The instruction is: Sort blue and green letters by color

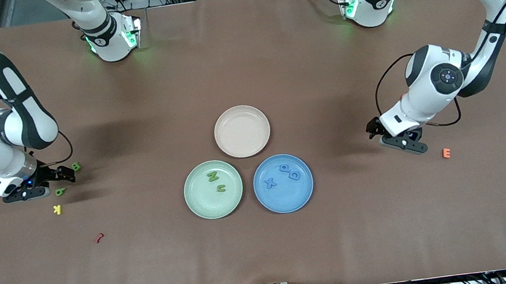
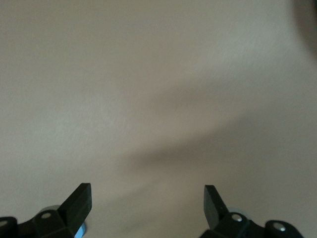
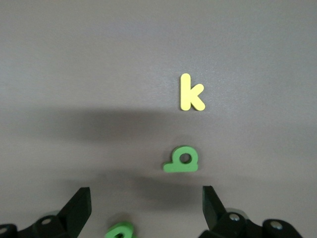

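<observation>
From my station I saw the right gripper (image 1: 62,177) low over the worktop (image 1: 267,256) at the right arm's end, jaws apart and holding nothing. Two green letters lay loose there: the green B (image 1: 76,167) just beside its fingertips and a smaller green letter (image 1: 60,191) a little nearer the front camera, with the yellow K (image 1: 57,210) nearer still and a dark red piece (image 1: 98,237) nearest of all. The green plate (image 1: 195,204) held the green N (image 1: 212,176) and another small green letter (image 1: 221,188); the blue plate (image 1: 289,202) beside it held the blue X (image 1: 270,183), P (image 1: 284,168) and D (image 1: 294,175). The cream plate (image 1: 242,131) sat farther off. The left gripper (image 1: 395,136) hung with jaws apart near the orange E (image 1: 446,153).
</observation>
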Controlling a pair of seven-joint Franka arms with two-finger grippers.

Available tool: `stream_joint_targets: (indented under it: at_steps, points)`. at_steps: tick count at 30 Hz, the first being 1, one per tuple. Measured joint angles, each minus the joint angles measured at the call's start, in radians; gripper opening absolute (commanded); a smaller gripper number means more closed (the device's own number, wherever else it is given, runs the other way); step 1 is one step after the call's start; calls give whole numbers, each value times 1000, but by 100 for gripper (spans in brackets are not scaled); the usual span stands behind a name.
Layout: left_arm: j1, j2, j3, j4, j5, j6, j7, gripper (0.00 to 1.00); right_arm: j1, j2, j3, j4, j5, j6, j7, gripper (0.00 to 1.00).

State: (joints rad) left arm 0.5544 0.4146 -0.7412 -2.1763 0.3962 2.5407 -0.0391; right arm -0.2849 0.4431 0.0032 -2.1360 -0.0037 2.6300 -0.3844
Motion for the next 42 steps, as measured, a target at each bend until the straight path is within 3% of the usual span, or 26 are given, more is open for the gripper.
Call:
stream_joint_targets:
  at_steps: [5,13,29,42]
  points:
    - [42,-10,0,-56,87,53,7,100,-13,27,0,27,0,2,-24,95]
    - [76,-10,0,-63,200,58,8,100,-27,49,0,59,0,2,-60,88]
    - [246,34,4,-68,202,58,-88,100,-32,65,1,64,0,3,-82,77]
    - [213,77,-2,-68,202,61,-270,100,-32,89,3,65,0,39,-93,69]
